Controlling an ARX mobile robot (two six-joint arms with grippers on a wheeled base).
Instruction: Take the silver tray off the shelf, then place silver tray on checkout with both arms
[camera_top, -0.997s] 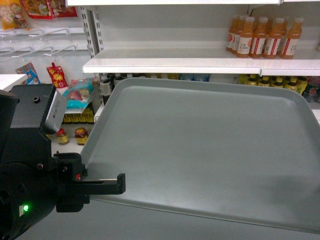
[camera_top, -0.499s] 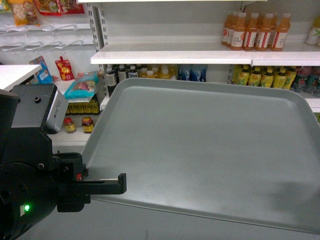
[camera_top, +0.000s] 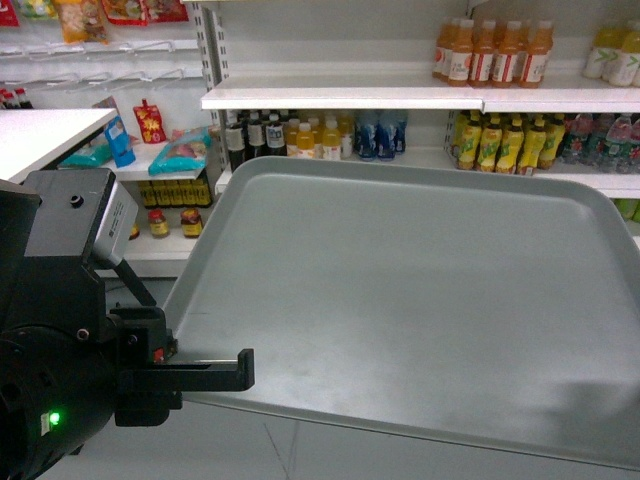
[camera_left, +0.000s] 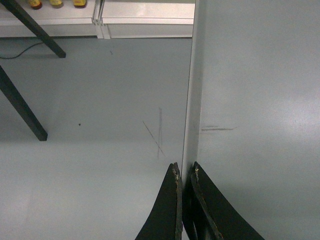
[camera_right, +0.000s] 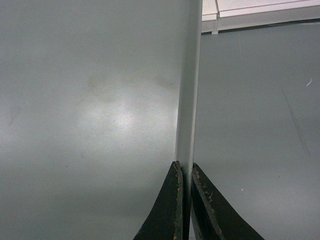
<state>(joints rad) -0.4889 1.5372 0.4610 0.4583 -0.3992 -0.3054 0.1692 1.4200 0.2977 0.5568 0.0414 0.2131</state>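
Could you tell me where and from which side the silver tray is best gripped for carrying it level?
Grip the silver tray by its low raised rim on the two short ends, each arm coming in from above, tilted forward. The flat, wide panel offers nothing else thin enough to pinch. The left gripper and right gripper each have their fingers closed over the rim edge, which looks a sound hold.

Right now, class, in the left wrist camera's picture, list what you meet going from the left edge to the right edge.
Dark table legs → bare grey floor with scratch marks → left gripper pinching the tray's edge → silver tray filling the right side.
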